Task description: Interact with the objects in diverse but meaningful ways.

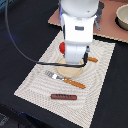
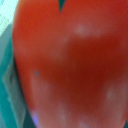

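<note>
A red round tomato (image 1: 62,48) shows at the exterior view's left edge of my white arm (image 1: 77,35), above the placemat. In the wrist view the tomato (image 2: 70,65) fills nearly the whole picture, very close to the camera. The arm's body hides my gripper's fingers in the exterior view, but they hold the tomato. A brown sausage (image 1: 63,96) lies on the near part of the mat. The bread-like block and the small bottle are out of view.
A striped placemat (image 1: 35,80) lies on the black table. On it are a round tan plate (image 1: 70,72), a fork with an orange handle (image 1: 67,80) and another orange-handled utensil (image 1: 93,59). A pale bowl (image 1: 122,17) stands on a pink mat (image 1: 107,22) at the back.
</note>
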Controlling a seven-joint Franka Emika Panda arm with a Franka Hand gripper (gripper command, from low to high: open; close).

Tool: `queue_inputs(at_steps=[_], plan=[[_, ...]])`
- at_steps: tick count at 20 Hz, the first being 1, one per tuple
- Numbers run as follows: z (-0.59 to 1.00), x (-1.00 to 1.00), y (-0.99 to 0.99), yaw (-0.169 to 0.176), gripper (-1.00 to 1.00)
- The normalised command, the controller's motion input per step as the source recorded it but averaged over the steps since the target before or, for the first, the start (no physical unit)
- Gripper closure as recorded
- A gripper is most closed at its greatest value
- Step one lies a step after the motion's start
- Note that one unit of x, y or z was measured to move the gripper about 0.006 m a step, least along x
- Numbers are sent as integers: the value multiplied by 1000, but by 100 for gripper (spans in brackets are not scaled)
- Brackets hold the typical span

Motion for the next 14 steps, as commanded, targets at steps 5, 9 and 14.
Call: queue_inputs(at_steps=[5, 9, 14], plan=[[0, -992, 119, 0, 100], [-46, -983, 126, 0, 100], [-79, -917, 102, 0, 100]])
